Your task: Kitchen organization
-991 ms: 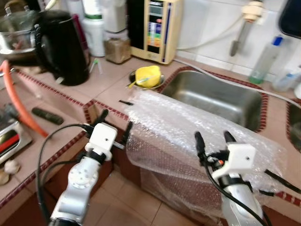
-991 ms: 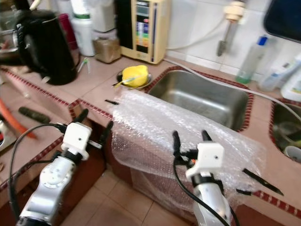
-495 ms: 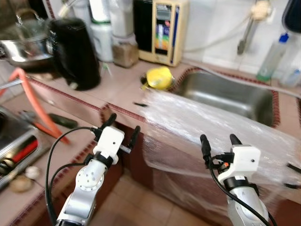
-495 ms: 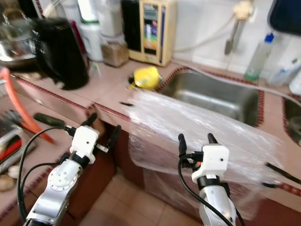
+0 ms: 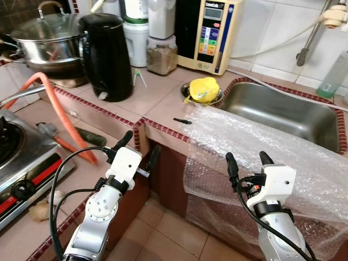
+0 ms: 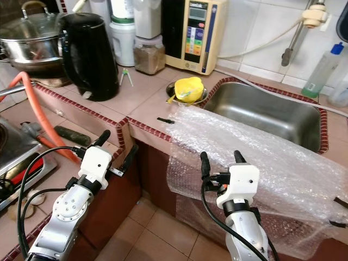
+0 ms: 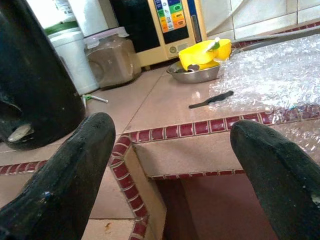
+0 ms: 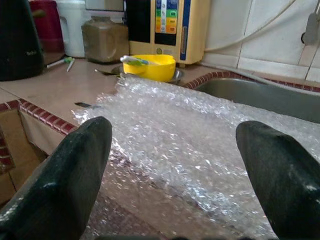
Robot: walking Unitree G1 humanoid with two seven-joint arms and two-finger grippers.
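Both tools spread wide and empty at the desk [image 5: 163, 103] edge: bubble wrap [image 5: 283, 157] drapes just ahead of the right tool [image 5: 246, 162]; the left tool [image 5: 140, 148] faces the tiled corner, a yellow bowl [image 5: 203, 88] beyond.

Camera panned toward the robot's left and sharpened up; the blur from half a second back is gone. Relative to the sink [image 5: 277, 111]: the black kettle [image 5: 109, 57] and steel pot [image 5: 46, 46] beyond it have slid further into frame, and a stove corner [image 5: 22, 163] with an orange hose [image 5: 54, 109] now shows more fully. The sink itself has shifted rightward in frame. That's view shift, not object motion: the bubble wrap [image 5: 261, 157] drapes over the sink's front edge as before. Left gripper [image 5: 138, 149] and right gripper [image 5: 246, 163] hold the same open, empty pose, short of the counter edge.
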